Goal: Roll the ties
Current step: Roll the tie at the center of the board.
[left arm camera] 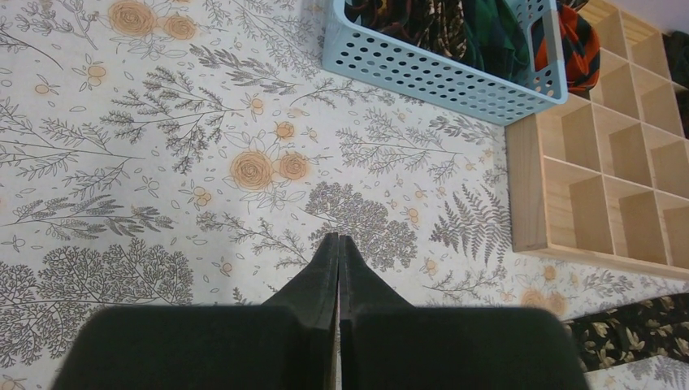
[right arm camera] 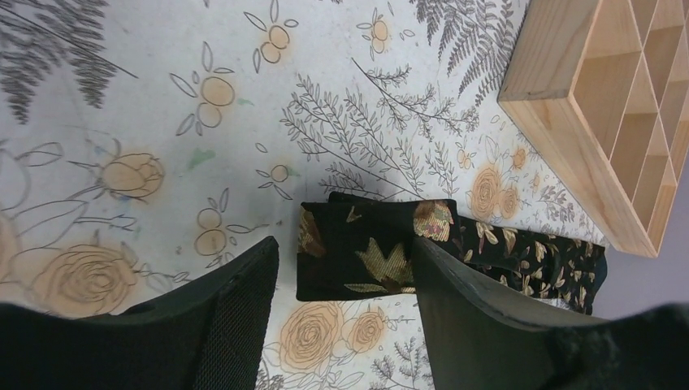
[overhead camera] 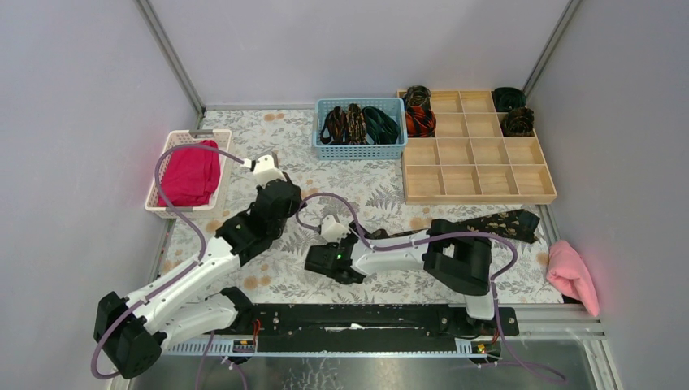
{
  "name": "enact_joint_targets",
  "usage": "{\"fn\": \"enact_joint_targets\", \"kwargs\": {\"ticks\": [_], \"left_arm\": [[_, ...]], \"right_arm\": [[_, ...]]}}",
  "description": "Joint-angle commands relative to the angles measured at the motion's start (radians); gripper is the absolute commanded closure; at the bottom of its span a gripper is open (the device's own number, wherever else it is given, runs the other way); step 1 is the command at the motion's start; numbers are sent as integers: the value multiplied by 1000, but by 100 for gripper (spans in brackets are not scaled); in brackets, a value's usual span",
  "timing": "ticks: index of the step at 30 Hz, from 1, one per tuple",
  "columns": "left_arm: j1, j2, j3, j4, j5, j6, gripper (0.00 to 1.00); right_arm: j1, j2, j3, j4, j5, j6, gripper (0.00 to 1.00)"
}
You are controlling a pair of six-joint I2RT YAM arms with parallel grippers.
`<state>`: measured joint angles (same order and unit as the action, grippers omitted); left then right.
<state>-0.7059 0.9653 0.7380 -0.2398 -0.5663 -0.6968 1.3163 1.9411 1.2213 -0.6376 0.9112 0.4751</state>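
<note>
Where the tie (right arm camera: 370, 264) ends, the right pincer (right arm camera: 343, 246) gapes around its edge.

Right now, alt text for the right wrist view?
The open right tool straddles the folded end of a black, gold-leaf tie lying on a floral tablecloth. A wooden compartment tray sits upper right.

Noting a basket (overhead camera: 360, 150) standing at the far middle of the desk (overhead camera: 382, 191), holding loose ties (overhead camera: 357, 123). Finding a compartment tray (overhead camera: 479, 197) just right of it, rolled ties (overhead camera: 420, 122) sitting in its far-left and far-right compartments. Recording a second basket (overhead camera: 154, 203) at the left edge, holding a folded cloth (overhead camera: 191, 172). Observing a flat tie (overhead camera: 496, 221) lying before the tray, its left end lying between the fingers of the right gripper (right arm camera: 343, 248). Marking a towel (overhead camera: 571, 275) lying at the right edge, right of that tie.
</note>
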Motion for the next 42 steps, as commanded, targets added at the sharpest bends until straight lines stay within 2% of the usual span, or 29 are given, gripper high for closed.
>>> {"fn": "enact_joint_targets", "kwargs": {"ticks": [1,17,27,32,42], "left_arm": [[-3,14,-15,30,-12,21,100],[-4,43,-11,77,32,38,100],[-4,61,-27,110,44,44,100],[-4,97,-62,161,47,28,100],[-3,186,-96,211,3,-17,100]], "right_arm": [[-40,-48,-45,27,-32,3,32],[-151,-69,-143,66,-104,53,32],[-217,-91,-191,101,-146,93,58],[-223,-166,-199,156,-208,115,62],[-262,-306,-265,422,-514,143,64]]}}
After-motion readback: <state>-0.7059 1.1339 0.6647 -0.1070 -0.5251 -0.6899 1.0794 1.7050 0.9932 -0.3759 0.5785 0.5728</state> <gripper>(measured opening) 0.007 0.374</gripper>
